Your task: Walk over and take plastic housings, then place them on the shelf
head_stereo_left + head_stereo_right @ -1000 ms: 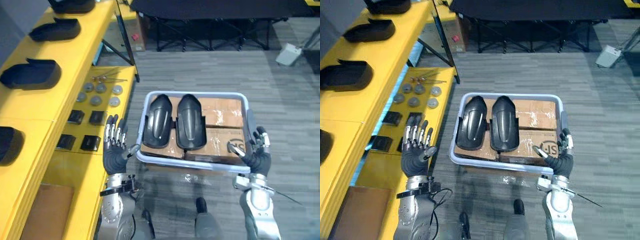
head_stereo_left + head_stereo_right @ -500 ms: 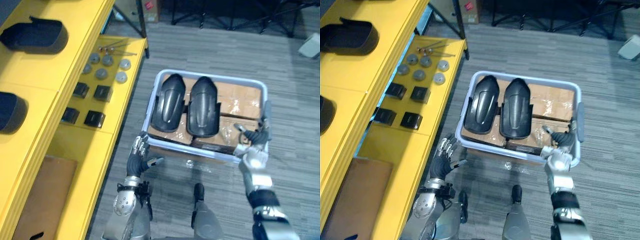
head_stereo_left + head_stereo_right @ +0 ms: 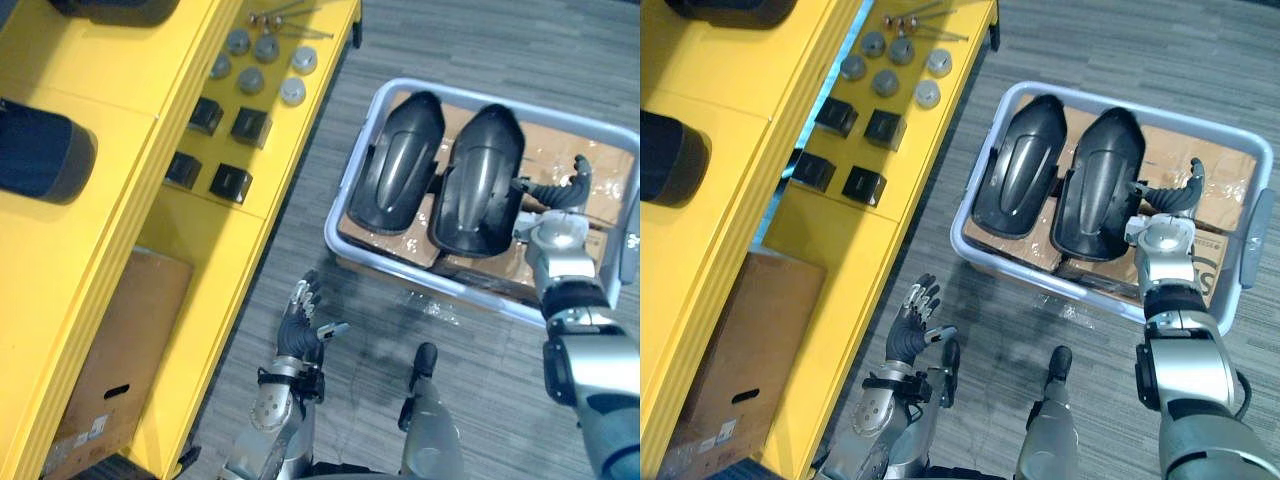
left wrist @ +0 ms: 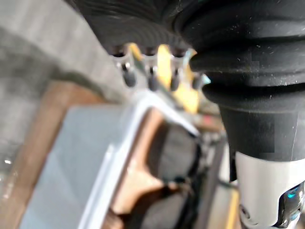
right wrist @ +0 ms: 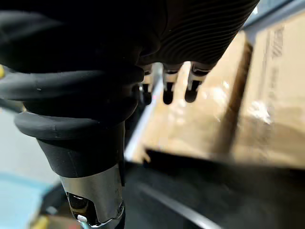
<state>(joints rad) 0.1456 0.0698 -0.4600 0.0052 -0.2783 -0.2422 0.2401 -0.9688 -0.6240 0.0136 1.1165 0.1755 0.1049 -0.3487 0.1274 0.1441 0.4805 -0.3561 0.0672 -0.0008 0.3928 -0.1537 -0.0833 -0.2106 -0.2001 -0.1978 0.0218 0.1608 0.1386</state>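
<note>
Two black plastic housings lie side by side on cardboard boxes in a grey bin (image 3: 384, 90) on the floor: the left housing (image 3: 395, 165) and the right housing (image 3: 478, 180). My right hand (image 3: 556, 206) is open over the bin, just right of the right housing, and holds nothing. Low by the front edge of the yellow shelf (image 3: 150, 60), my left hand (image 3: 299, 325) hangs open and empty above the floor. More black housings (image 3: 40, 150) rest on the shelf's upper level.
Small black blocks (image 3: 230, 182) and round metal discs (image 3: 252, 78) lie on the shelf's lower level. A cardboard box (image 3: 115, 370) sits under the shelf. Grey floor lies between the shelf and the bin.
The camera has moved in over the bin. My right hand went from the bin's near rim to beside the right housing. My left hand moved lower and stays open.
</note>
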